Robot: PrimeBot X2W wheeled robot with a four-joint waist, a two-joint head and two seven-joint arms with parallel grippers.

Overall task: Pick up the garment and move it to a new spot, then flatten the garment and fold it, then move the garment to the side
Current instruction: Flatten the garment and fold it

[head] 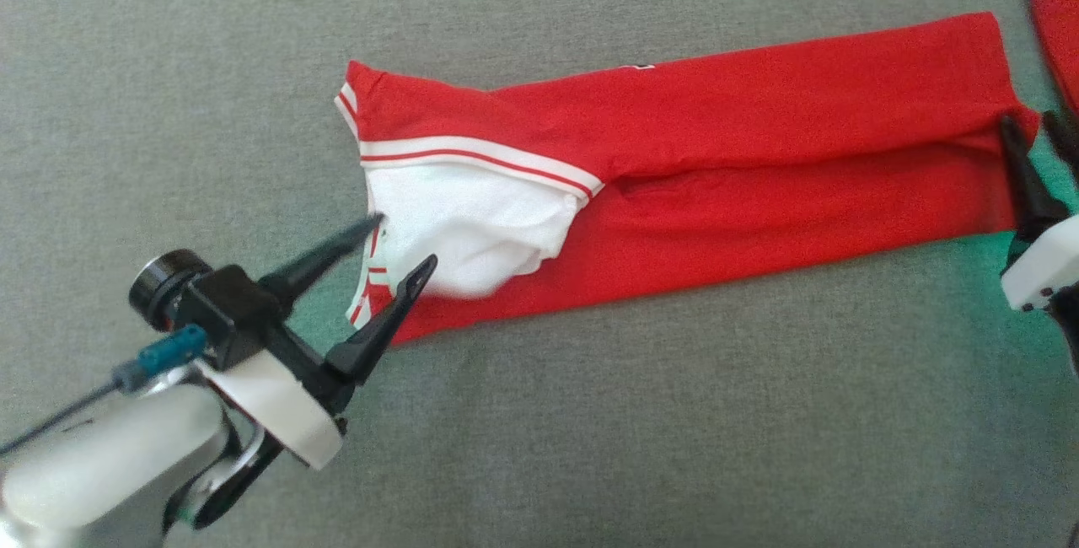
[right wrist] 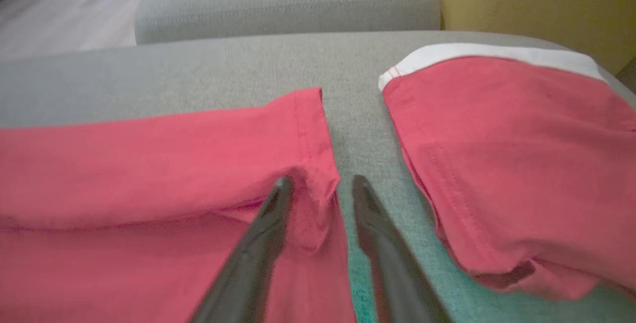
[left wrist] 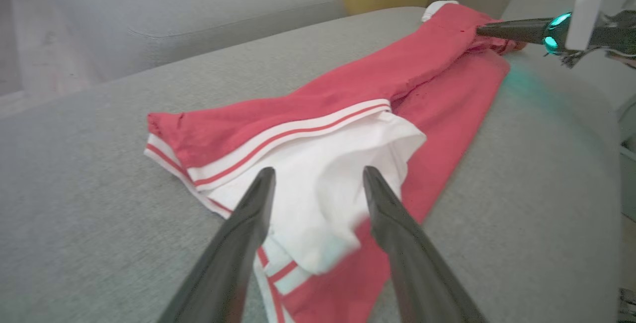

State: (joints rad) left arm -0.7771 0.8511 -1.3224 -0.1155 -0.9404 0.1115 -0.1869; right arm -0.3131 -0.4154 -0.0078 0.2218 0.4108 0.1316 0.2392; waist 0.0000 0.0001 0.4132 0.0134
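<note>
A long red cotton garment with a white, red-striped collar (head: 674,135) lies folded into a narrow strip across the grey woven cushion (head: 590,413). The left tool (head: 405,240) hangs over its white collar end, jaws wide apart and holding nothing. The right tool (right wrist: 322,181) sits at the opposite hem, jaws partly apart, a puckered corner of cloth between them, unpinched. A second red cloth piece with a white band (right wrist: 497,164) lies just beside.

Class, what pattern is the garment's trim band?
Trim band: white, thin red stripe; clearest in left wrist view.
</note>
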